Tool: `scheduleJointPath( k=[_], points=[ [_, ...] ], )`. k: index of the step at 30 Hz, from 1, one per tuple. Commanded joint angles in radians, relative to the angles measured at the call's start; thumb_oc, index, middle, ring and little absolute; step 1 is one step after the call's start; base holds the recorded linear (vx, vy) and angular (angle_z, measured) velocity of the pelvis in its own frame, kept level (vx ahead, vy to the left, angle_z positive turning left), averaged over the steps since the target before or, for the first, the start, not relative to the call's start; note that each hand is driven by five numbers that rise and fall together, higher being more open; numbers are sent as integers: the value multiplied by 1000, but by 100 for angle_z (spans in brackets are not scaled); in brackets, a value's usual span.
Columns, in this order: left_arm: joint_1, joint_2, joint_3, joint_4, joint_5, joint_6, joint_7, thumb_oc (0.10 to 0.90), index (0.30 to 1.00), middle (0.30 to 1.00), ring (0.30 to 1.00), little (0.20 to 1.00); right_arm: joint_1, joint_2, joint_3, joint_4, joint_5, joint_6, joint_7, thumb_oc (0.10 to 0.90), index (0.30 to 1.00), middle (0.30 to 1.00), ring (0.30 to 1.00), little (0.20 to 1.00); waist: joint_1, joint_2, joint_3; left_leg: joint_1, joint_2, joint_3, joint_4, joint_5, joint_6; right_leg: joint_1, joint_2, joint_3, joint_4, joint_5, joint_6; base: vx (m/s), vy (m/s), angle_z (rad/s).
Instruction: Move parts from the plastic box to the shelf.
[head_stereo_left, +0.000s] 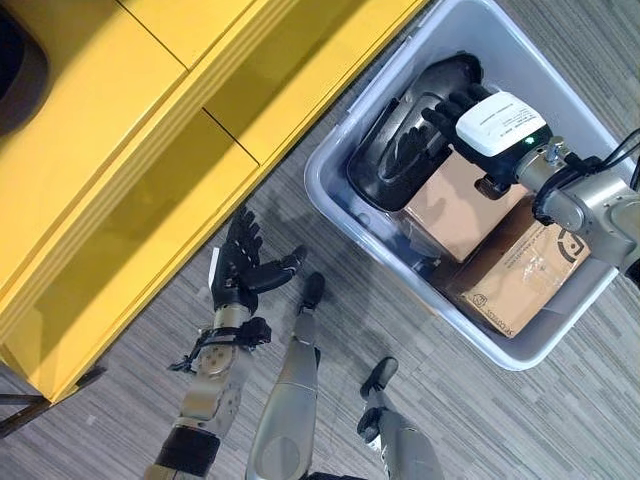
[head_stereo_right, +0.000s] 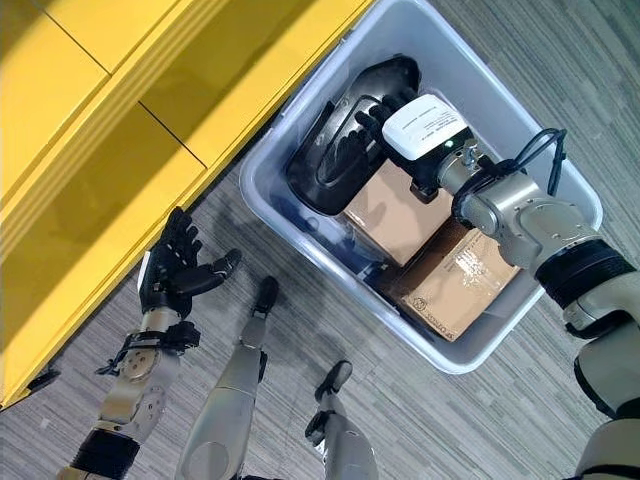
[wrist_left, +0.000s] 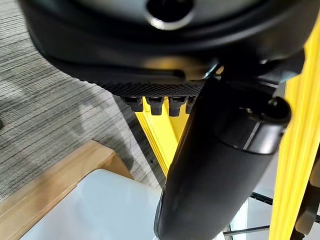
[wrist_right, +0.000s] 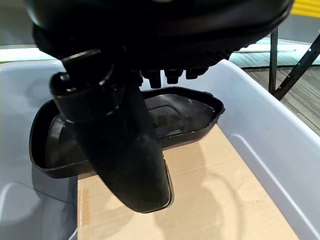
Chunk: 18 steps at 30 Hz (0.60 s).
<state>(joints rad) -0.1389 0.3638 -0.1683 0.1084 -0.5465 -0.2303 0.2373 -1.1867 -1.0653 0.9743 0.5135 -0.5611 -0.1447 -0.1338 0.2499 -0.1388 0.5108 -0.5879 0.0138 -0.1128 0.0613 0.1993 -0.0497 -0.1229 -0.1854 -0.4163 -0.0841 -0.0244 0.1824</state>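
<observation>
Plastic box: I saw the grey plastic box (head_stereo_left: 560, 335) on the striped carpet (head_stereo_left: 470, 420), its one short side just beside the yellow shelf (head_stereo_left: 120, 150).

Black part: A black moulded part (head_stereo_left: 400, 130), shallow and tray-like with a raised rim, lay in the end of the box nearest the shelf. One edge of it rested on the upper cardboard box.

Cardboard boxes: Two brown cardboard boxes lay in the plastic box. The upper one (head_stereo_left: 455, 205) sat near the middle, touching the black part. The lower one (head_stereo_left: 520, 275) filled the corner farthest from the shelf.

Right hand: My right hand (head_stereo_right: 375, 125) was inside the box, over the black part. The fingers (wrist_right: 170, 76) were stretched out straight over the hollow of the part. In the right wrist view the thumb (wrist_right: 125, 150) hung above the cardboard with nothing pinched. I read it as released, grasping nothing. I could not tell whether the fingertips touched the part.

Left hand: My left hand (head_stereo_left: 238, 265) was over the carpet beside the shelf's lower edge, well apart from the box. Its fingers were spread, the thumb stood out to the side, and it was empty.

Shelf: The yellow shelf ran along the carpet next to the box; I saw flat yellow panels with dark seams.
</observation>
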Motion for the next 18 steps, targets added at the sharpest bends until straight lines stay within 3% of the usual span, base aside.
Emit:
scheduleJointPath(
  k=[1, 18],
  points=[
    [7, 42, 16, -125, 3, -104, 23, 900, 1000, 1000, 1000, 1000, -192, -38, 54, 5, -19, 29, -60, 900, 1000, 1000, 1000, 1000, 14, -17, -2, 21, 86, 66, -13, -32, -55, 41, -60, 55, 76, 42, 0, 0, 0, 0],
    [-3, 48, 18, -138, -3, -124, 56, 900, 1000, 1000, 1000, 1000, -279, 21, 105, 35, -20, 50, -93, 900, 1000, 1000, 1000, 1000, 23, -44, 9, -61, 71, 47, -5, -45, -34, -30, -49, 69, 67, 73, 8, 0, 0, 0]
  ],
)
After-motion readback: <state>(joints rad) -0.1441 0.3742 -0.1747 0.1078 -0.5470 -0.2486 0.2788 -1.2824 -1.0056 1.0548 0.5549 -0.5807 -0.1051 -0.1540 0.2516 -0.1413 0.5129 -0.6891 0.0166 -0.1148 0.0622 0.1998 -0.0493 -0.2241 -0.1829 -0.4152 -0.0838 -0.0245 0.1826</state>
